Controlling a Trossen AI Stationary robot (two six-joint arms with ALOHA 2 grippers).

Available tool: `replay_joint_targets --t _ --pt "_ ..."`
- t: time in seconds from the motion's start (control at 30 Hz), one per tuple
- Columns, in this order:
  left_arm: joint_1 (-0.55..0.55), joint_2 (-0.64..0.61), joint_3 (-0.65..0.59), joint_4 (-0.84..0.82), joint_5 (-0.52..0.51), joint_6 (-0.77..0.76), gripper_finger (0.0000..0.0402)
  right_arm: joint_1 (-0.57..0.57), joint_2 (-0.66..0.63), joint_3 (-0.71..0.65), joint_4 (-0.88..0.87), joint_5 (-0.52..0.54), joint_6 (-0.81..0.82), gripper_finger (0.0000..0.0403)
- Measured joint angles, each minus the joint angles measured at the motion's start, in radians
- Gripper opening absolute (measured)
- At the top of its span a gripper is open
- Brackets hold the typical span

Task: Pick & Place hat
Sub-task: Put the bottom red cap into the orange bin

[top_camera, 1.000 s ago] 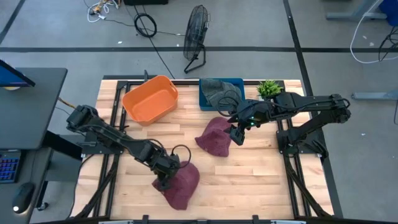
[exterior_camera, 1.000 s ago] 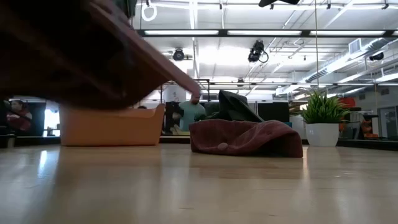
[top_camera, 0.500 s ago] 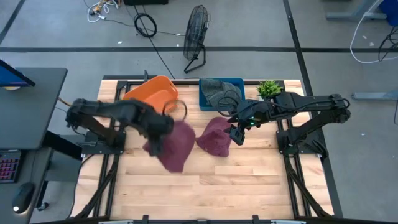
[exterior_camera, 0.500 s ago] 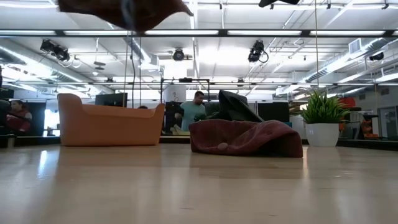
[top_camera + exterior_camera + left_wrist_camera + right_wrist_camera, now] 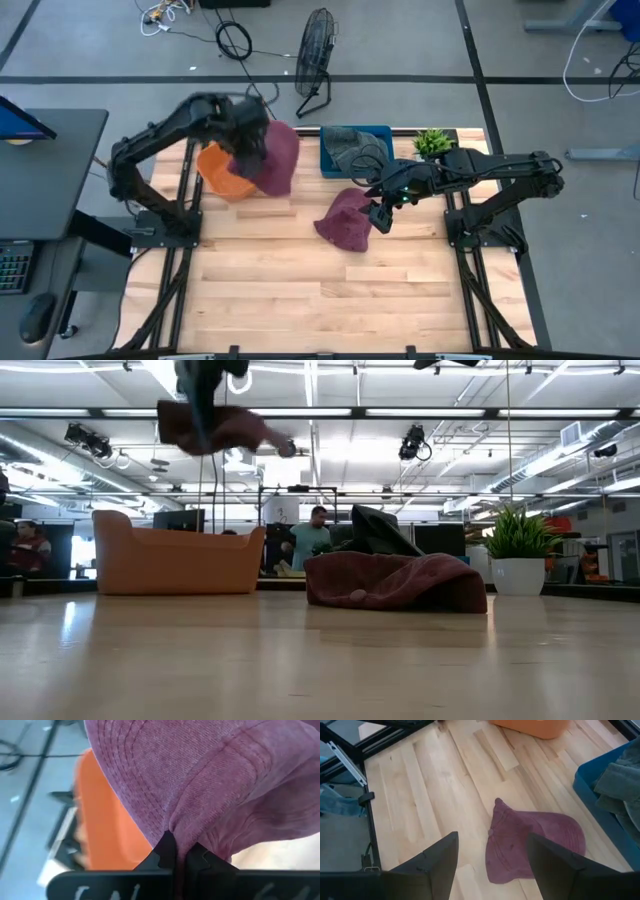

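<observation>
While left end effector [image 5: 180,851] pinches maroon hat [image 5: 273,158] over orange bin's [image 5: 222,172] rim, right end effector [image 5: 492,852] wide (second hat beneath)

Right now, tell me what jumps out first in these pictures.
The left gripper holds a maroon hat in the air over the orange bin. A second maroon hat lies mid-table, with the open right gripper hovering above it.

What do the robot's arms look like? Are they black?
Yes, both arms are dark, nearly black, built from jointed tube-like links on dark bases at the table's sides. The left end effector and the right end effector each end in two flat, dark fingers. Thin cables run along the right arm near its wrist. No readable markings show.
</observation>
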Motion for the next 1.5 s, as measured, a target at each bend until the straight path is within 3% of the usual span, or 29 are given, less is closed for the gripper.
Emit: replay_joint_targets --t 0.2,0.4,0.6,0.73,1.23,1.37,1.5 --pt "0.194 0.059 0.000 -0.001 -0.033 0.177 0.0005 0.000 0.000 0.000 0.012 0.000 0.000 0.0235" --pt "0.317 0.151 0.000 -0.001 -0.070 0.366 0.0005 0.000 0.000 0.000 0.013 0.000 0.000 0.0235" --pt "0.341 0.244 -0.001 -0.001 -0.306 0.530 0.0005 0.000 0.000 0.000 0.013 0.000 0.000 0.0235" --pt "0.338 0.287 -0.001 -0.002 -0.307 0.616 0.0005 0.000 0.000 0.000 0.013 0.000 0.000 0.0235" --pt "0.258 0.324 -0.002 -0.001 -0.114 0.577 0.0005 0.000 0.000 0.000 0.013 0.002 -0.026 0.0235" --pt "0.267 0.324 -0.002 -0.001 -0.106 0.574 0.0005 0.000 0.000 0.000 0.013 0.002 -0.030 0.0235" --pt "0.285 0.323 -0.079 0.001 -0.107 0.579 0.0004 0.000 0.000 0.000 0.013 0.002 -0.030 0.0235"
